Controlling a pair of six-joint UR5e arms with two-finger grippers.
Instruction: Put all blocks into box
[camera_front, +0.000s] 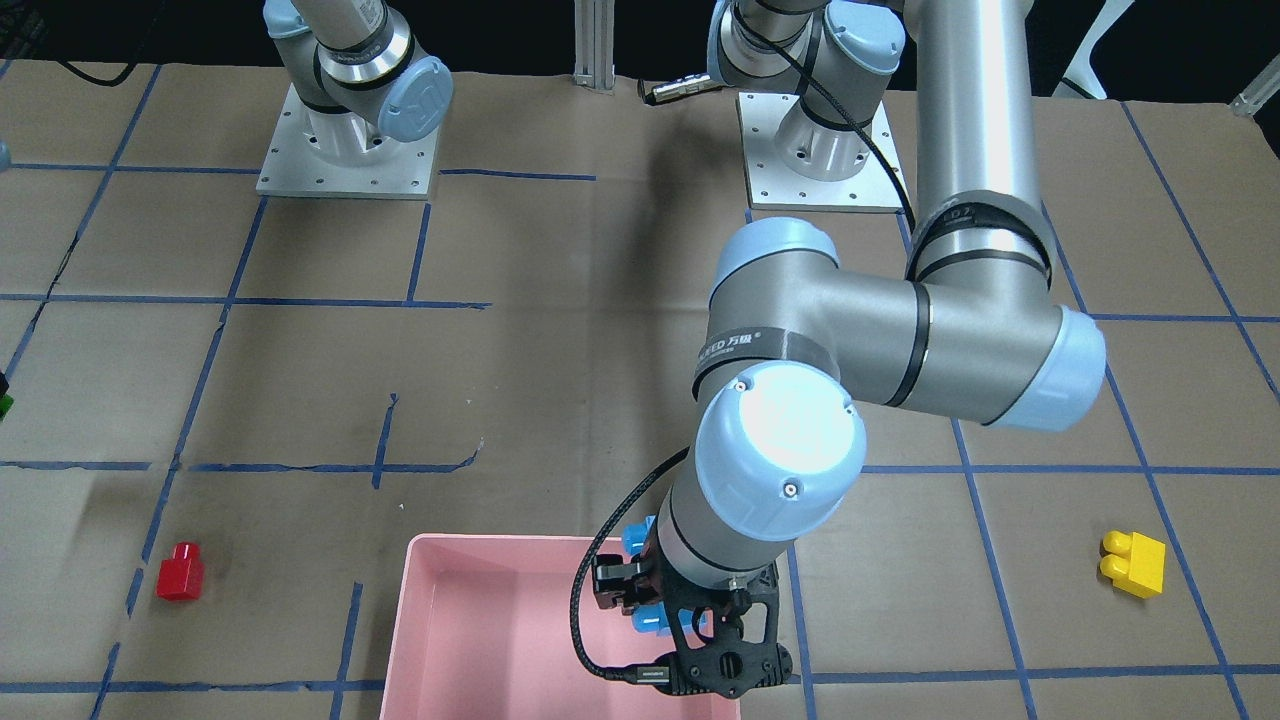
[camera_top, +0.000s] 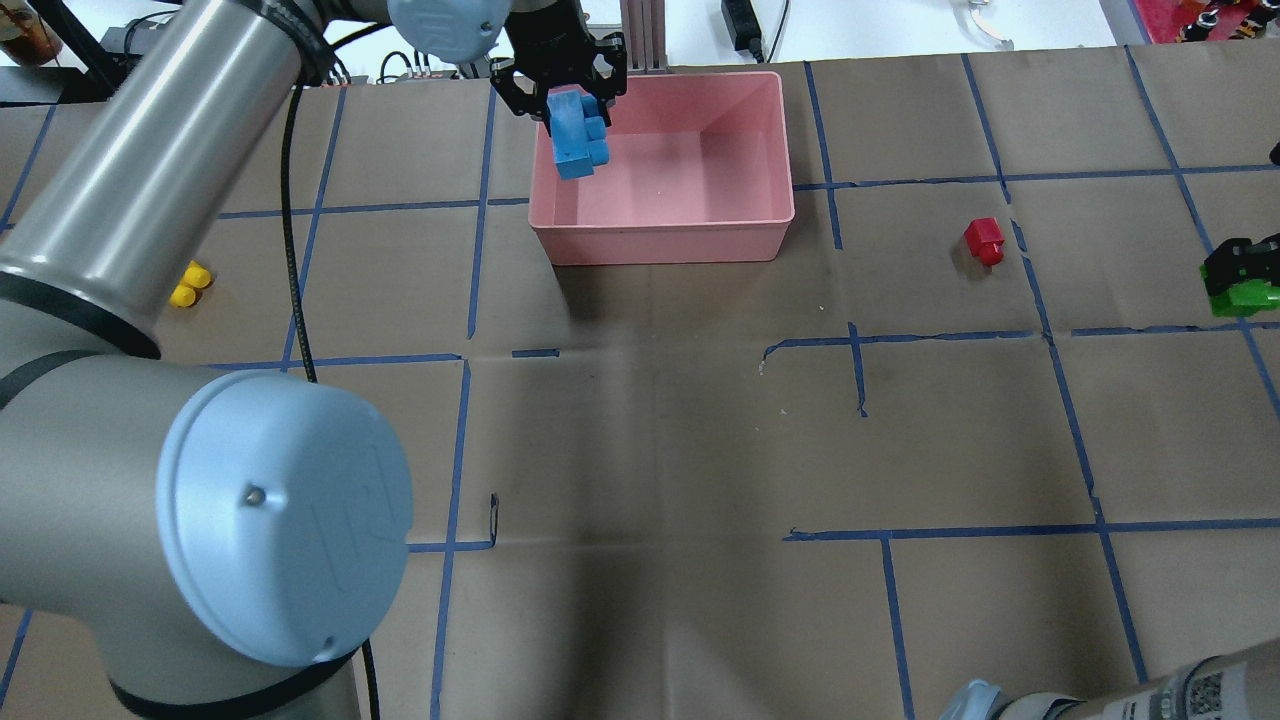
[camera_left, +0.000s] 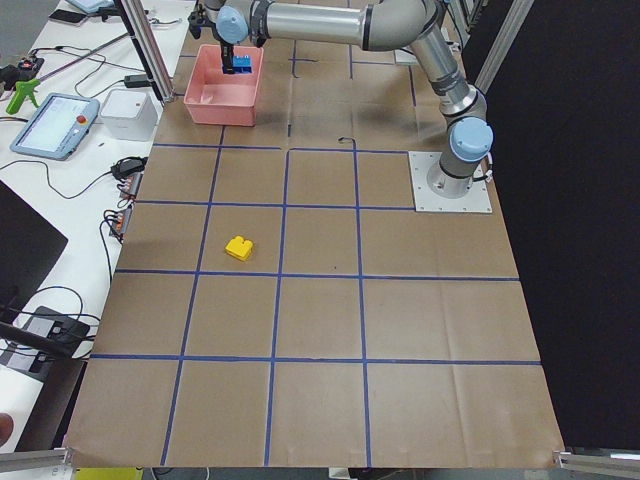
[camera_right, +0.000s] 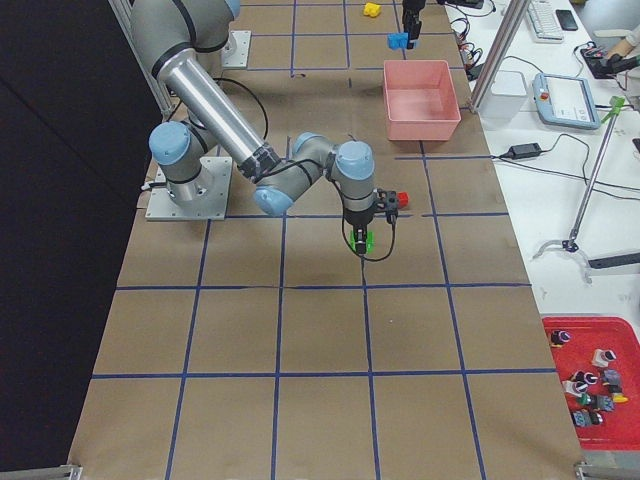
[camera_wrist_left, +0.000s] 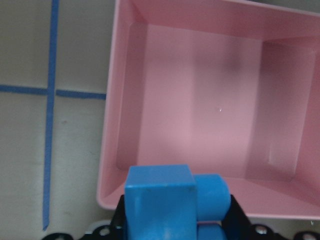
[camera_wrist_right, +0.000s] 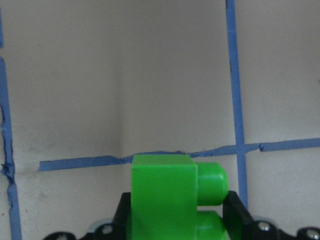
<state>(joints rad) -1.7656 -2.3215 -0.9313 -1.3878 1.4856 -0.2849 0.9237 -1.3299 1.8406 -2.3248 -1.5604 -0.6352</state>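
Note:
My left gripper (camera_top: 570, 105) is shut on the light-blue brick (camera_top: 578, 142) and holds it above the left rim of the pink box (camera_top: 690, 238). The left wrist view shows the blue brick (camera_wrist_left: 160, 205) over the box's near wall (camera_wrist_left: 200, 197), and the box is empty. My right gripper (camera_top: 1238, 272) is shut on the green brick (camera_wrist_right: 162, 200), low over the table at the overhead view's right edge. The red brick (camera_top: 985, 240) lies on the table between the box and the right gripper. The yellow brick (camera_top: 188, 284) lies far left, partly hidden behind my left arm.
Brown paper with blue tape lines covers the table (camera_top: 700, 450). My left arm (camera_front: 880, 340) stretches over the table's middle in the front-facing view. Both arm bases (camera_front: 345, 150) stand at the robot's side. A white bench with devices (camera_left: 60, 125) runs past the box.

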